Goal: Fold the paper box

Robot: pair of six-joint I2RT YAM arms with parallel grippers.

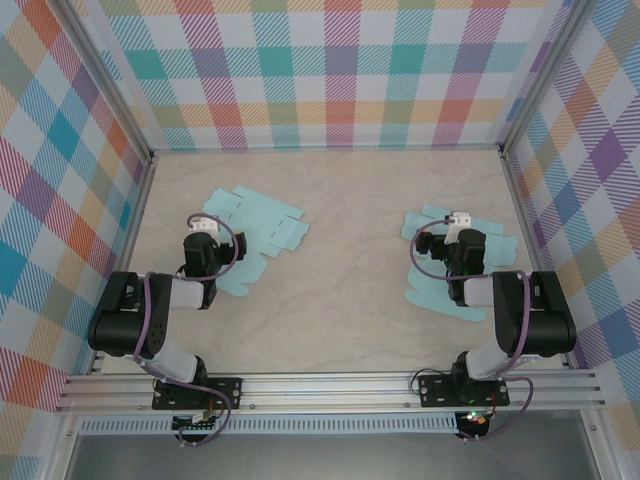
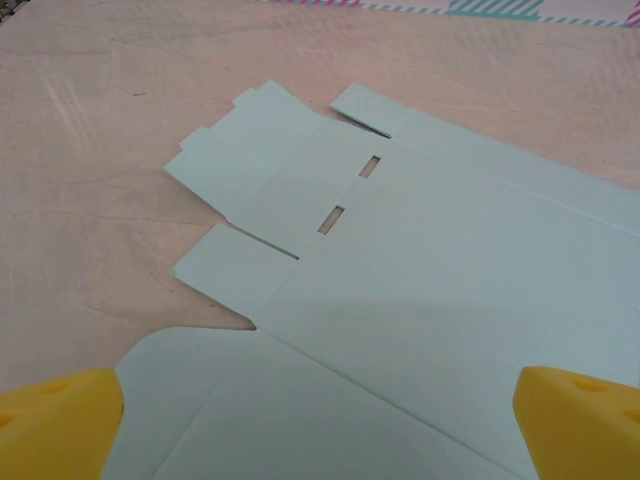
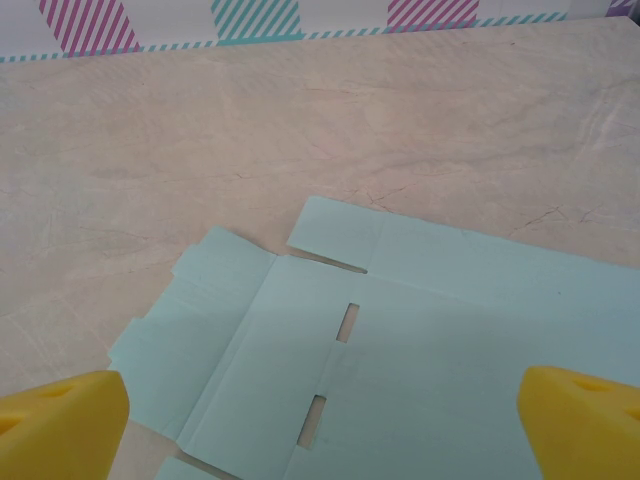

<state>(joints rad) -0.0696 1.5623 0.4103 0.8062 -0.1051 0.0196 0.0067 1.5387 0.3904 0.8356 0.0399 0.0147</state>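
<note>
Beneath the released left claw (image 2: 320,420) and right claw (image 3: 320,420), arms half-hide the left box (image 1: 262,222) and right box (image 1: 430,293).

Left paper blank (image 1: 262,222) part-hidden under left arm (image 1: 135,322); right paper blank (image 1: 497,246) under right arm (image 1: 520,315).

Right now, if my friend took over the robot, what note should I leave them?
Left gripper: open, holding nothing, hovering over the left box sheet.
Right gripper: open, holding nothing, hovering over the right box sheet.
Things: both pale blue-green sheets lie on the table, one in front of each arm, well apart.
Done: nothing folded yet; the flaps lie about flat.
Left: all the folding, probably raising the sides and tucking tabs into the slots.
</note>
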